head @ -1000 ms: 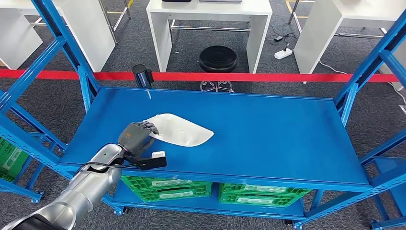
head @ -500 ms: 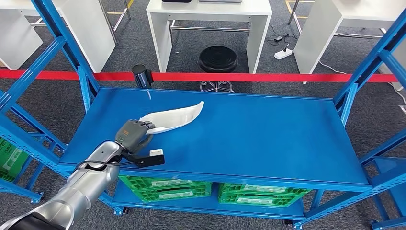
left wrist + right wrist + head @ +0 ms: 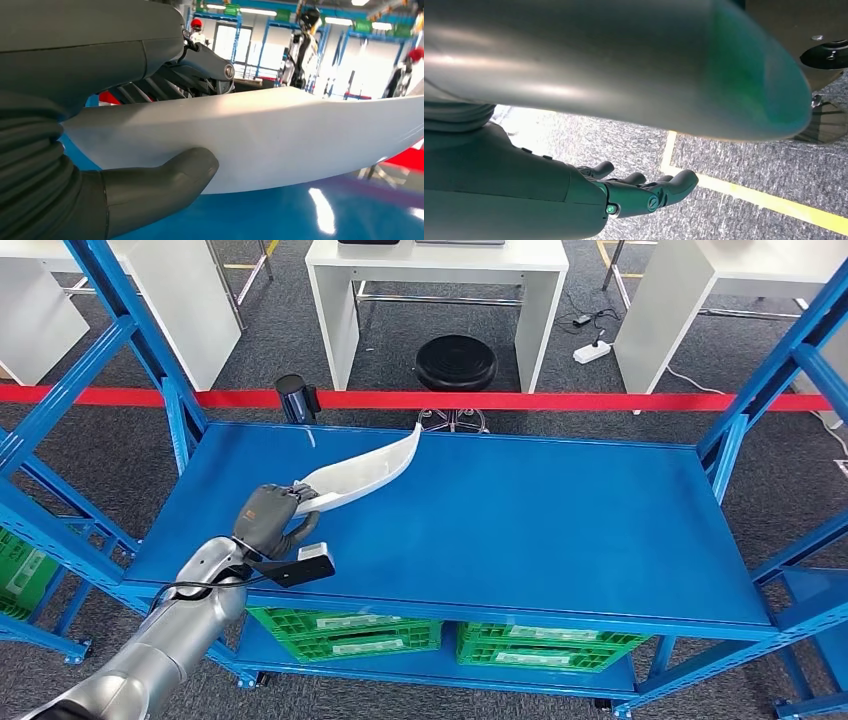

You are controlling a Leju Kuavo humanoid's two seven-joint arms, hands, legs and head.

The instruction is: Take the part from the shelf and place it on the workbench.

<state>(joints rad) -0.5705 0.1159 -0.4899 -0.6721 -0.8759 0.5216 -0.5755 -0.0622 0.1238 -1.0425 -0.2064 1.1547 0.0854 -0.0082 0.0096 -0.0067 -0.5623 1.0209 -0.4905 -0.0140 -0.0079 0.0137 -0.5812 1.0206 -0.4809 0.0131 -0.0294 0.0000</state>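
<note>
L hand (image 3: 272,520) is gripping the white curved part (image 3: 365,474) at its near end, over the near-left area of the blue shelf (image 3: 540,530); the part is tilting up w/ its far tip pointing twd the shelf's back edge, and whether its low end is touching the shelf surface I cannot tell. In the left wrist view the fingers (image 3: 165,85) are clamping on one face of the part (image 3: 280,135) w/ the thick grey thumb (image 3: 160,185) pressing on the other face, blue shelf surface (image 3: 280,215) showing just beneath. The silver L arm (image 3: 160,650) is coming in over the shelf's front-left corner. R hand (image 3: 644,192) is hanging over grey carpet (image 3: 749,165) beside a yellow floor line (image 3: 744,192), fingers (image 3: 674,182) apart and slightly curling, holding nothing. Behind the shelf a red barrier tape (image 3: 560,401) is running along its back edge, w/ a black post (image 3: 294,397) near the shelf's back-left corner. Beyond the tape, a black stool (image 3: 456,362) is sitting in front of a white desk (image 3: 440,260). Under the shelf's top level, green crates (image 3: 350,632) are sitting on the lower level.
</note>
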